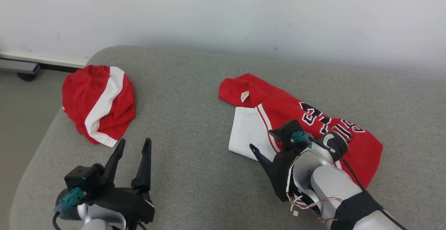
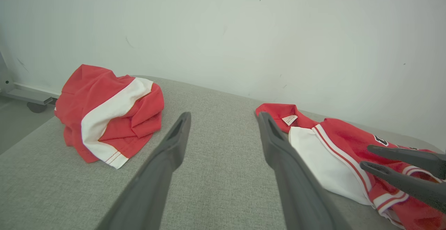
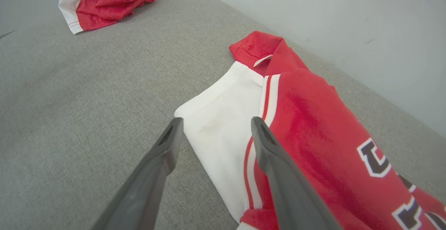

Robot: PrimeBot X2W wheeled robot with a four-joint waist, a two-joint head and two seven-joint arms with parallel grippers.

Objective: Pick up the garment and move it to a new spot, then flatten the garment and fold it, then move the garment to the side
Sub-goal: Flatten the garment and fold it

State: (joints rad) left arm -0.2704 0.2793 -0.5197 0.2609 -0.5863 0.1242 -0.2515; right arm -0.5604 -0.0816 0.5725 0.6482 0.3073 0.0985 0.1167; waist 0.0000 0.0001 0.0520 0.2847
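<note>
On the right half of the grey cushion [image 1: 188, 118]: the garment [image 1: 278, 108], a red jersey with a white panel [image 1: 247, 132], red-and-white striping and dark lettering [image 1: 327, 122]. Lies rumpled and partly doubled over itself, not flattened, with a small white tag [image 1: 245, 96] showing at the end nearest the pale wall [image 1: 223, 10]. Jaws of the right gripper [image 3: 216, 122]: spread wide, pinching nothing. Hangs low over the near edge of the white panel, one finger above bare grey fabric just beside the panel, the other above the striped seam; contact with the cloth impossible to tell. Seen from the left wrist: both dark fingers of the right gripper poised over the jersey's striped part. Jaws of the left gripper [image 1: 135, 141]: spread just as wide, empty. Sits well to the left of the jersey, over bare cushion, fingers pointing toward the wall. Beyond it and further left, near the cushion's rounded edge: a second bundle of red cloth with a broad white band [image 1: 99, 104], crumpled in a heap, well apart from the jersey. Touches neither gripper.
</note>
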